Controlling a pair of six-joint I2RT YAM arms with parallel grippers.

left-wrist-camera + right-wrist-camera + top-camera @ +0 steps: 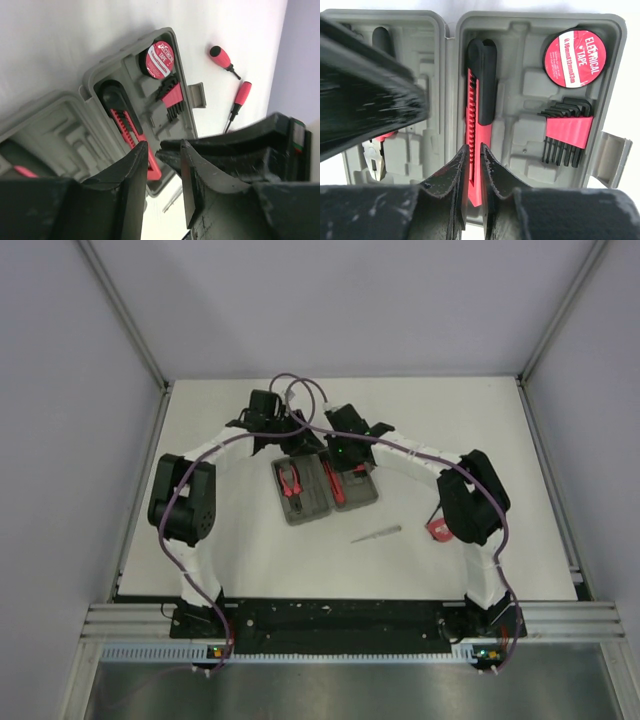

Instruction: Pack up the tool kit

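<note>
White matte table (480, 440), aluminium rail (350, 618) along the near edge, plain grey walls (350, 300) on three sides. Two arms.

Nearest the bases: one slim grey pen-shaped tool (376, 534) loose on the table, just in front of the case. Off the case's latch side: two red-handled screwdrivers (222, 59), loose, apart from each other.

Mid-table: one grey plastic clamshell case (305, 512), open flat, two halves.
- Left half: one red-and-black pliers (375, 162).
- Right half: one red-and-black utility knife (481, 85) in its slot, one black electrical tape roll (575, 58) with a red label, and one set of black hex keys (567, 131) in a red holder.

Right gripper (473, 150): fingers nearly together over the knife's red end. Can't tell if they pinch it.

Left gripper (163, 145): at the case's far side, fingers apart, nothing between them.
</note>
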